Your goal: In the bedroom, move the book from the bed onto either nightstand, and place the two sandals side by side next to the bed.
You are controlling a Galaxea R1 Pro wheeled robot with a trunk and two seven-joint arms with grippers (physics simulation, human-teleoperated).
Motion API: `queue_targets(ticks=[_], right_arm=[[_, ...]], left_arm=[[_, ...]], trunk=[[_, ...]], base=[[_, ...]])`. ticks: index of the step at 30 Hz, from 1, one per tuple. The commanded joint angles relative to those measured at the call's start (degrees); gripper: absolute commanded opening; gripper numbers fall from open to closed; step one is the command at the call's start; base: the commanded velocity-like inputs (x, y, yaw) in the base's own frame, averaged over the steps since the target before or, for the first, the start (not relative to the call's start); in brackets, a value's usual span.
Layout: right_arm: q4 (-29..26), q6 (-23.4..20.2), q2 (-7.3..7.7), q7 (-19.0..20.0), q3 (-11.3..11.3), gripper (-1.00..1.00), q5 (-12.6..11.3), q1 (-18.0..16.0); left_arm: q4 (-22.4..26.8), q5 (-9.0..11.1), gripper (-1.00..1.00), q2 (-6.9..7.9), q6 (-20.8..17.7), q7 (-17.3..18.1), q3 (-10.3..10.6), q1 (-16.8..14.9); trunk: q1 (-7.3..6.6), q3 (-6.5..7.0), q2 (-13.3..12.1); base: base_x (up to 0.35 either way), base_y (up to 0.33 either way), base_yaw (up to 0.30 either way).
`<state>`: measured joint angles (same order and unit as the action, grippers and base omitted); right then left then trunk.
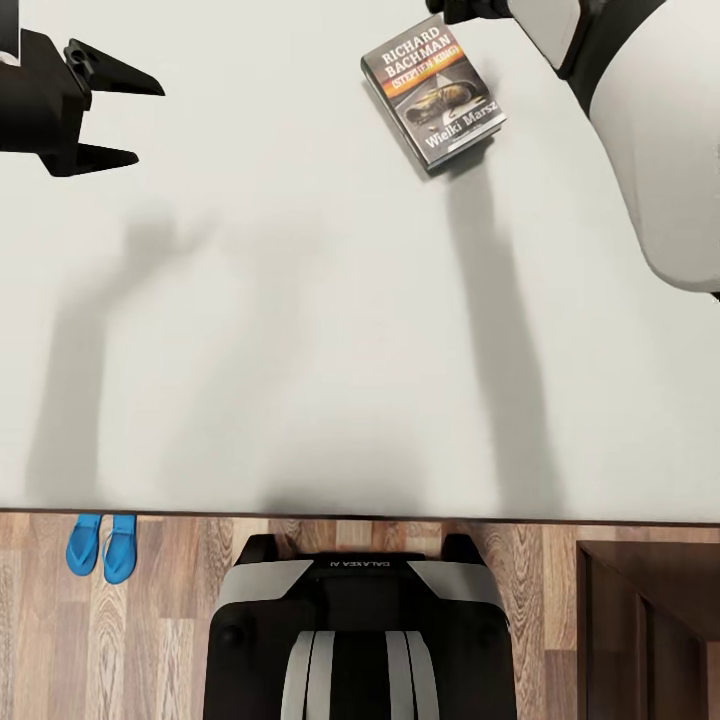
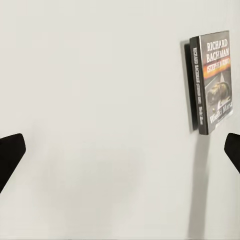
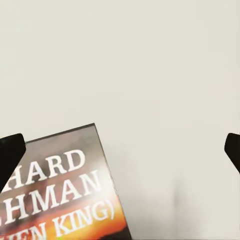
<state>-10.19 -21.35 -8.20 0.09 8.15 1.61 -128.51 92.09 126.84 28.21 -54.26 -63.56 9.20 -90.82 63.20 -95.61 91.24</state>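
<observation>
My left claw (image 1: 118,112) hangs spread and empty over the bed (image 1: 300,350), well apart from the book (image 1: 434,95). My right claw (image 3: 120,145) is also spread, hovering just above the book's (image 3: 60,195) far corner without touching it. The two sandals (image 1: 103,546) lie side by side on the floor (image 1: 150,640) beside the bed, and the nightstand (image 1: 650,620) stands at my right.

Matt off-white bed (image 1: 300,300), glossy paper book (image 1: 435,95), wood-plank floor (image 1: 150,640)
</observation>
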Motion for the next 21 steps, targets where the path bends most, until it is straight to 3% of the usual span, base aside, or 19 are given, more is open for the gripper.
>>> queue_targets(ticks=[1,21], right_arm=[[-0.1,-0.3,-0.01,0.0,0.3,1.00,0.1,0.0],[0.0,0.0,-0.12,-0.1,0.4,1.00,-0.3,0.3]], left_arm=[[0.0,0.5,1.00,0.04,-0.1,-0.6,0.0,-0.1],[0.0,0.5,1.00,0.09,-0.1,-0.6,0.1,-0.1]], trunk=[[0.01,-0.02,0.0],[0.01,-0.02,0.0]], base=[[0.056,0.012,0.000],[0.089,0.026,0.000]])
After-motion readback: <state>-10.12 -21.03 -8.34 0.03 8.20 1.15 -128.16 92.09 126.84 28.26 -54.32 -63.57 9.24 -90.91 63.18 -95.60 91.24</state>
